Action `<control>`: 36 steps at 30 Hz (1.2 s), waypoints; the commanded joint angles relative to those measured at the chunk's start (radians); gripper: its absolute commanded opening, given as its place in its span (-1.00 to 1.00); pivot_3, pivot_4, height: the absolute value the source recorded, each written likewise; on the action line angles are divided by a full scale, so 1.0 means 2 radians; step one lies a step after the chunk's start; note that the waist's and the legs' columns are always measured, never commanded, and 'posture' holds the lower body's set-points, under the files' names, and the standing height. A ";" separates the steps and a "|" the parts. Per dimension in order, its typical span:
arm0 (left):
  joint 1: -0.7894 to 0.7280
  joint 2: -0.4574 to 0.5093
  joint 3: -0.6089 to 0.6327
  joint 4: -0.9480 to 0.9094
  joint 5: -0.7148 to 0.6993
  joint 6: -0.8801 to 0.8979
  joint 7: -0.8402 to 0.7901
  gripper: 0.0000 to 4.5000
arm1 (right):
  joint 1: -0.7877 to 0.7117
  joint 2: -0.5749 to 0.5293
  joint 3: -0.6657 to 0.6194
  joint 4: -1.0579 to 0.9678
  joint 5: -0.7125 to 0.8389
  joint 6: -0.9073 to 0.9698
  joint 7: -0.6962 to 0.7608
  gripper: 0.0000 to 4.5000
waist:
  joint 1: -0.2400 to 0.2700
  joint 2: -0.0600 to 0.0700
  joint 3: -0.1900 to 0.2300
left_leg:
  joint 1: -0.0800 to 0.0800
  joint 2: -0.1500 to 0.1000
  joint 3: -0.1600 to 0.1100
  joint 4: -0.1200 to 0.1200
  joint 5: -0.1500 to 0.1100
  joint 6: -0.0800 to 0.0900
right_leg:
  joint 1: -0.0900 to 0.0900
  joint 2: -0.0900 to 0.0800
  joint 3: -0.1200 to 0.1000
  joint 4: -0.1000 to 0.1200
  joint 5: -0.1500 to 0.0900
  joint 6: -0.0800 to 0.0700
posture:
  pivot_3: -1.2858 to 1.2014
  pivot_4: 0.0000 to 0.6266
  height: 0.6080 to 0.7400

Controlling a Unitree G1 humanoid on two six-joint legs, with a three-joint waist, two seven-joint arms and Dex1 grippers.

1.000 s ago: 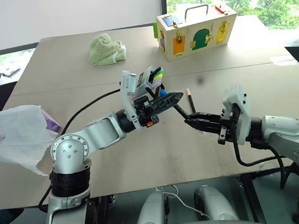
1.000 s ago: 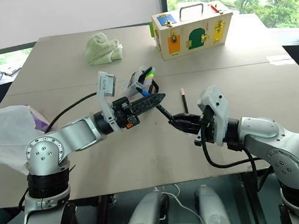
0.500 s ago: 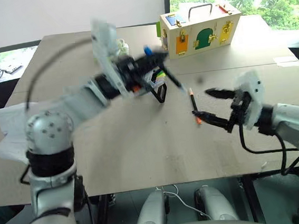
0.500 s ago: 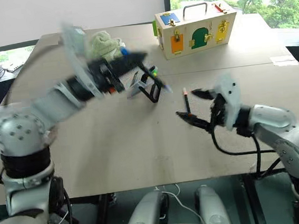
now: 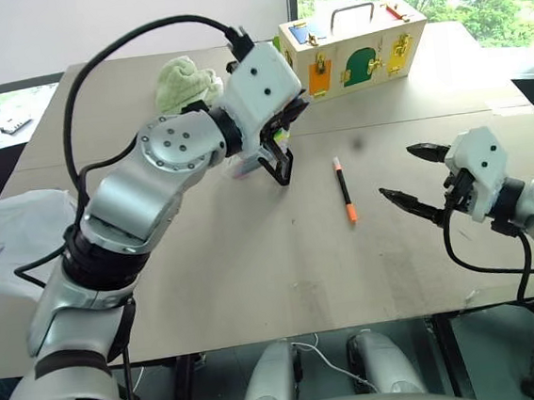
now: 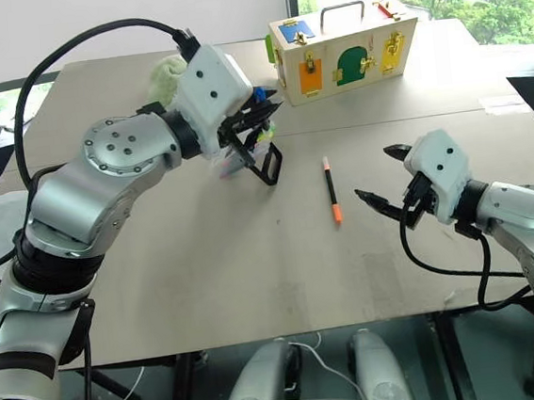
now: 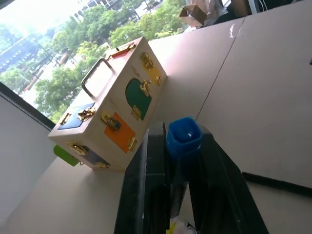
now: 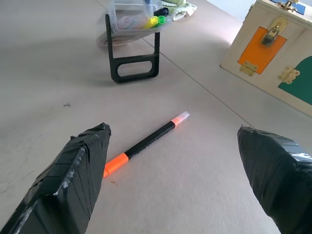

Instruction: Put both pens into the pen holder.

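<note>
My left gripper (image 6: 256, 108) hangs over the pen holder (image 8: 133, 13), shut on the pen with blue ends (image 7: 183, 137), whose blue end shows between the black fingers. The holder is a clear box tilted on a black wire stand (image 5: 281, 166), with green and yellow markers inside. On the bare table right of the stand lies the other pen (image 5: 344, 191), with a black barrel and an orange cap. To the right of that pen, and apart from it, my right gripper (image 5: 399, 172) hovers open and empty, pointing at it.
A wooden box with coloured doors (image 5: 352, 55) stands at the back right. A green cloth (image 5: 185, 83) lies at the back, behind my left arm. A white plastic bag (image 5: 15, 234) sits at the table's left edge.
My right gripper opened, let go of the blue-ended pen and drew back to the right. My left arm swung up and back with that pen to the holder. The orange-capped pen stayed put.
</note>
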 commanded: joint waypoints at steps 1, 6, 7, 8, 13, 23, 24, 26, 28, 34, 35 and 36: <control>-0.007 -0.007 -0.009 0.010 0.052 -0.001 -0.013 -1.00 | 0.006 0.000 -0.012 -0.023 -0.002 -0.001 -0.006 0.97 | 0.000 0.000 0.000 | 0.000 0.000 0.000 0.000 0.000 0.000 | 0.000 0.000 0.000 0.000 0.000 0.000 | 0.03 -0.52 1.00; -0.005 -0.024 -0.010 0.013 0.094 0.001 -0.032 -1.00 | 0.020 0.002 -0.017 -0.026 -0.003 -0.004 -0.009 0.97 | -0.001 0.000 0.000 | 0.000 0.000 0.000 0.000 0.000 0.000 | 0.000 0.000 0.000 0.001 0.000 0.000 | 0.03 -0.52 1.00; -0.005 -0.029 -0.007 0.012 0.100 -0.001 -0.034 -1.00 | 0.022 0.002 -0.018 -0.026 -0.003 -0.005 -0.010 0.97 | -0.001 0.000 0.000 | 0.000 0.000 0.000 0.000 0.000 0.000 | 0.000 0.000 0.000 0.000 0.000 0.000 | 0.03 -0.52 1.00; -0.005 -0.034 -0.003 0.010 0.105 -0.006 -0.036 -1.00 | 0.025 0.003 -0.019 -0.025 -0.003 -0.006 -0.010 0.97 | -0.001 0.000 0.000 | 0.000 0.000 0.000 0.000 0.000 0.000 | 0.000 0.000 0.000 0.000 0.000 0.000 | 0.03 -0.52 1.00; 0.001 -0.055 0.012 -0.003 0.123 -0.011 -0.040 -1.00 | 0.031 0.003 -0.022 -0.018 -0.003 -0.015 -0.005 0.97 | -0.001 0.000 0.000 | 0.000 0.000 0.000 0.001 0.000 0.000 | 0.000 0.000 0.000 0.000 0.000 0.000 | 0.03 -0.52 1.00; 0.012 -0.056 0.021 -0.005 0.162 0.010 -0.049 -1.00 | 0.020 0.005 -0.016 -0.005 -0.003 -0.023 0.001 0.97 | -0.002 0.000 0.000 | 0.000 0.000 0.000 0.001 -0.001 0.001 | 0.000 0.000 0.000 0.001 0.000 0.000 | 0.03 -0.52 1.00; 0.013 -0.056 0.021 -0.006 0.165 0.015 -0.050 -1.00 | 0.019 0.005 -0.015 -0.005 -0.003 -0.024 0.001 0.97 | -0.002 0.000 0.000 | 0.000 0.000 0.000 0.001 -0.001 0.001 | 0.000 0.000 0.000 0.001 0.000 0.000 | 0.03 -0.52 1.00; 0.015 -0.056 0.021 -0.006 0.173 0.024 -0.052 -1.00 | 0.017 0.005 -0.014 -0.004 -0.002 -0.023 0.001 0.97 | -0.002 0.000 0.000 | 0.000 0.000 0.000 0.001 0.000 0.001 | 0.000 0.000 0.000 0.001 0.000 0.000 | 0.03 -0.52 1.00; 0.016 -0.056 0.020 -0.007 0.178 0.037 -0.053 -1.00 | 0.015 0.005 -0.013 -0.003 -0.003 -0.023 0.001 0.97 | -0.002 0.000 0.000 | 0.000 0.000 -0.001 0.001 0.000 0.001 | 0.000 0.000 0.000 0.001 0.000 0.000 | 0.03 -0.52 1.00; 0.015 -0.056 0.015 -0.001 0.195 0.072 -0.059 -1.00 | 0.011 0.004 -0.011 -0.004 -0.004 -0.022 0.001 0.97 | -0.002 0.000 0.000 | 0.000 0.000 -0.001 0.001 -0.001 0.001 | 0.000 0.000 0.000 0.002 0.000 0.000 | 0.03 -0.52 1.00; 0.013 -0.057 0.017 0.002 0.199 0.077 -0.056 -1.00 | 0.011 0.004 -0.012 -0.004 -0.004 -0.022 0.001 0.97 | -0.002 0.000 0.000 | 0.000 0.000 -0.001 0.002 -0.001 0.001 | 0.000 0.000 -0.001 0.002 0.000 0.000 | 0.03 -0.52 1.00; 0.012 -0.059 0.019 0.005 0.201 0.082 -0.054 -0.78 | 0.013 0.004 -0.013 -0.005 -0.003 -0.022 0.001 0.99 | -0.002 0.000 0.000 | 0.000 0.000 0.000 0.002 -0.001 0.001 | 0.000 0.000 0.000 0.002 0.000 0.000 | 0.03 -0.52 1.00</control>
